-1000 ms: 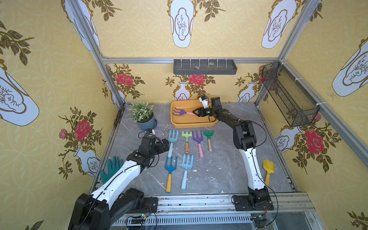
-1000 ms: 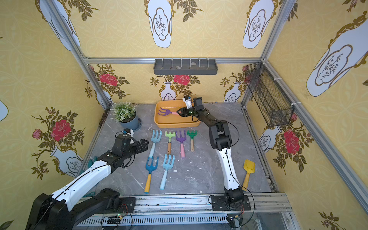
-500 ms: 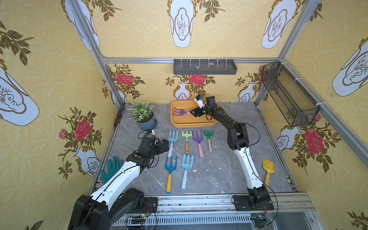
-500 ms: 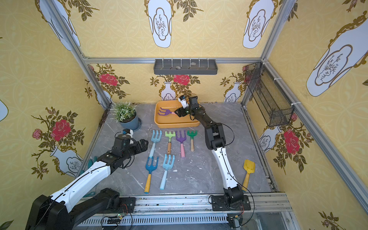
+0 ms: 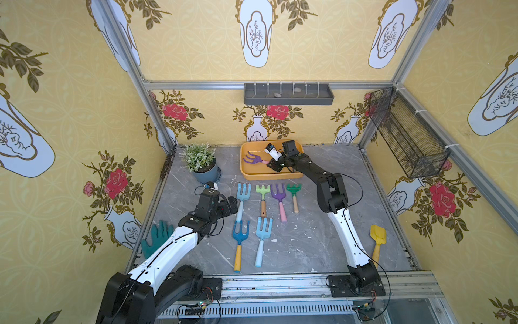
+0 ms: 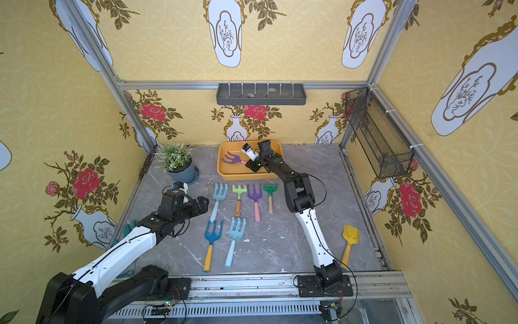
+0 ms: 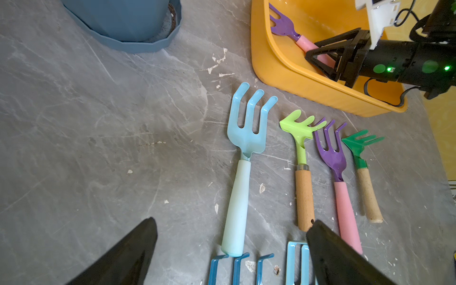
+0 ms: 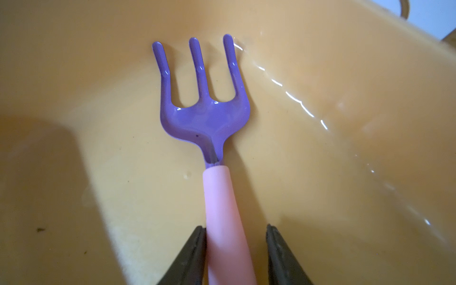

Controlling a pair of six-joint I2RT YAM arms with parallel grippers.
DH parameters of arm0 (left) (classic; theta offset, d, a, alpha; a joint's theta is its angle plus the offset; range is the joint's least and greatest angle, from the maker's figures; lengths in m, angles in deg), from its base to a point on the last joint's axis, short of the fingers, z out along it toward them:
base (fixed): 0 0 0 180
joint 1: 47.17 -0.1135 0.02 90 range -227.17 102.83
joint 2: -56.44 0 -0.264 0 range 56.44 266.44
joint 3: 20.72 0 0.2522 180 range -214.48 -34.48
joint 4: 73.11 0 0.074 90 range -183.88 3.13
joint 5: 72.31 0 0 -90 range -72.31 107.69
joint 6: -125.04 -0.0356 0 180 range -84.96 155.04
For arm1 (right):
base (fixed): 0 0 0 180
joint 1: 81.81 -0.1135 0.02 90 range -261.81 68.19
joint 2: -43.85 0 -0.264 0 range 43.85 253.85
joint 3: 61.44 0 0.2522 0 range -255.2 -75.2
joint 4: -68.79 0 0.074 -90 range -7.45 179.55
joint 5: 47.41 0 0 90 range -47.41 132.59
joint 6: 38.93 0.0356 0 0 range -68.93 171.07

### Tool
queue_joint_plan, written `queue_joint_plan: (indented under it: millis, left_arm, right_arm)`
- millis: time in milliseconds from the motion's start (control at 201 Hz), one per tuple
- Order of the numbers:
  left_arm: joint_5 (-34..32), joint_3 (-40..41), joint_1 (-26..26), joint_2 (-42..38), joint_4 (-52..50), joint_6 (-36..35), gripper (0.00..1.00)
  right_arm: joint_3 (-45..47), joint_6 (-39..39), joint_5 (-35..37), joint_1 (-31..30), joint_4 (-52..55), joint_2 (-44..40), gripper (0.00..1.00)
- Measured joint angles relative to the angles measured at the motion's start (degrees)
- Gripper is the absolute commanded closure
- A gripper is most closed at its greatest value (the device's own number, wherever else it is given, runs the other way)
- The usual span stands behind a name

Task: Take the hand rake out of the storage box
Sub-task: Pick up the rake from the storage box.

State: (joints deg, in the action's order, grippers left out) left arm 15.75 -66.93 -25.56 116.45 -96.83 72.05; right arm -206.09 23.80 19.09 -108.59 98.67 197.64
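Jaws of the right gripper (image 8: 235,227) are straddling the hand rake (image 8: 204,121) at its handle in the storage box (image 5: 269,176), touching one side only; left gripper (image 7: 234,220) jaws are standing apart.

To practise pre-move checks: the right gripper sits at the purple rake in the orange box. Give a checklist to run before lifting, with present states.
1. The right gripper straddles the pink handle: ok.
2. Both fingers press it: not ok, gap beside one.
3. The hand rake lies alone in the storage box: ok.
4. The left gripper is open, away from the box: ok.
5. The tines clear the box wall: cannot tell.
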Motion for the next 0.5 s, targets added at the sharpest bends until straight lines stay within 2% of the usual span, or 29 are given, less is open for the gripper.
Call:
queue_joint_plan:
  millis: [264,503]
  left_arm:
    - [-0.6,0.0,-0.1,-0.2,0.0,0.0,0.00]
    - [-0.6,0.0,-0.2,0.2,-0.5,-0.1,0.00]
  right_arm:
    - [0.8,-2.0,0.0,0.2,-0.4,-0.4,0.90]
    - [4.8,-2.6,1.6,0.4,0.7,-4.2,0.99]
